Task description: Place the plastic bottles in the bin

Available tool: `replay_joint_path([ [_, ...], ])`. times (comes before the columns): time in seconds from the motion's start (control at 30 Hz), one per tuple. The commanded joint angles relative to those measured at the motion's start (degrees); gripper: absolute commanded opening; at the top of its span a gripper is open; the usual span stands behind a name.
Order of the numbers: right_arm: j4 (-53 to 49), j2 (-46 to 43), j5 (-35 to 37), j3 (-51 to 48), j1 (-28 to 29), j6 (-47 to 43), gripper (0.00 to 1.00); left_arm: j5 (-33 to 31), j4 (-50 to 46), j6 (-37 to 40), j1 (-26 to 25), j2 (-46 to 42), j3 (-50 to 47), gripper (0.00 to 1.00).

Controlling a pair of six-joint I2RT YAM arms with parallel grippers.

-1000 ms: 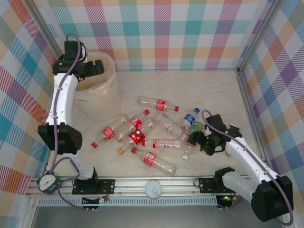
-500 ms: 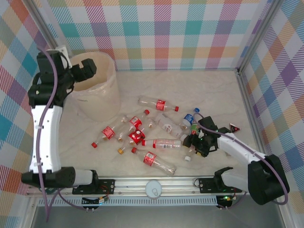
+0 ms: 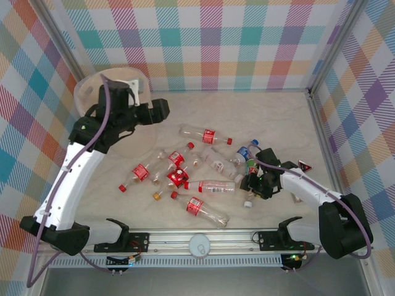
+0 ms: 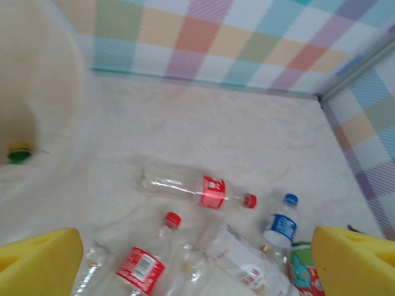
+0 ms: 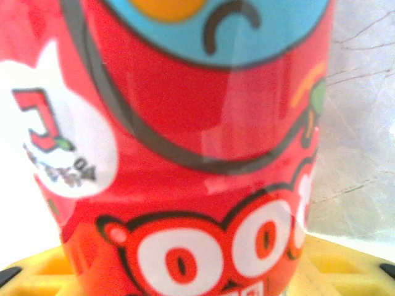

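Swinging away from the bin [image 3: 85, 92] since the earlier frame, the left gripper [image 3: 159, 111] is now hanging at about 11 o'clock of the scattered plastic bottles [image 3: 208, 136]. Its yellow fingers are spreading wide with nothing between them. The bin itself is looking shifted toward the 10 o'clock corner of the table [image 3: 278, 117] and is half hidden behind that arm, so I cannot tell whether it is standing square. The right gripper [image 3: 254, 184] is working at the 4 o'clock edge of the pile, its fingers pressing in on a red-labelled bottle [image 5: 197, 154]; it is looking gripped, though how firmly I cannot tell. The other bottles are lying loose around the middle of the table, the blue-labelled one [image 3: 247, 154] sitting just beside the right gripper at its 12 o'clock. Crowding is likely the main risk here. Neighbouring bottles are lying against the gripped one, so a lift may be dragging or flicking them away, and a slick label may be slipping from the fingers. With the left arm passing so near the bin, another brush could be tipping it.
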Motion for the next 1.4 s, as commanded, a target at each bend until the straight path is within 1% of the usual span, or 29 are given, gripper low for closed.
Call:
replay_joint_path([
  [0.0,-4.0,-1.5,1.9,2.9,0.2,-3.1,0.51,0.3,4.6,-3.3,-3.2,3.5,-1.6,0.94],
  [0.07,-6.0,-2.6,2.6,4.3,0.2,-3.8,0.51,0.7,6.0,-4.0,-5.5,5.3,-1.6,0.95],
  [0.1,-7.0,-3.4,3.0,5.0,0.3,-4.2,0.50,2.5,7.3,-4.6,-6.0,5.9,-2.0,0.96],
  [0.2,-9.6,-5.1,3.3,7.0,0.2,-7.1,0.48,8.9,13.1,-6.6,-6.1,6.4,-4.1,0.97],
  [0.33,-12.6,-6.2,3.5,11.0,0.2,-13.2,0.45,15.9,17.4,-9.5,-6.1,7.6,-4.6,0.97],
  [0.4,-11.9,-6.7,2.2,13.2,0.0,-16.3,0.45,18.4,19.3,-11.0,-6.2,8.0,-5.8,0.97],
  [0.43,-10.6,-6.8,0.2,14.4,0.0,-18.3,0.45,19.3,20.3,-11.8,-6.2,8.2,-6.7,0.98],
  [0.53,-4.7,-6.2,-7.1,16.7,-0.2,-22.2,0.43,19.6,22.2,-13.2,-7.2,8.9,-9.0,0.99],
  [0.63,2.8,-3.6,-14.3,18.3,-0.2,-23.2,0.43,20.0,23.7,-14.0,-9.1,9.9,-10.5,1.00],
  [0.73,9.5,1.0,-23.1,20.8,-0.2,-22.4,0.43,20.1,24.5,-14.6,-10.4,10.8,-11.8,1.00],
  [0.8,15.5,3.3,-29.3,21.3,-0.2,-20.9,0.43,20.1,26.7,-15.9,-10.7,10.7,-13.5,1.00],
  [0.87,18.1,5.4,-32.6,22.5,-0.2,-20.2,0.43,20.5,29.6,-17.8,-11.1,10.6,-15.7,1.00],
  [0.9,18.3,6.5,-33.7,23.4,-0.2,-20.3,0.43,20.6,31.8,-18.5,-11.5,10.9,-16.5,1.00],
  [1.07,19.0,10.1,-38.1,25.5,-0.1,-20.0,0.42,19.8,35.3,-20.9,-13.4,13.7,-18.8,1.00],
  [1.27,21.3,10.7,-40.0,24.6,-0.1,-18.7,0.42,19.7,40.3,-22.6,-15.5,18.8,-18.0,1.00],
  [1.37,21.5,11.1,-40.2,24.5,0.0,-18.9,0.42,20.2,41.0,-23.1,-16.1,20.7,-16.8,0.95],
])
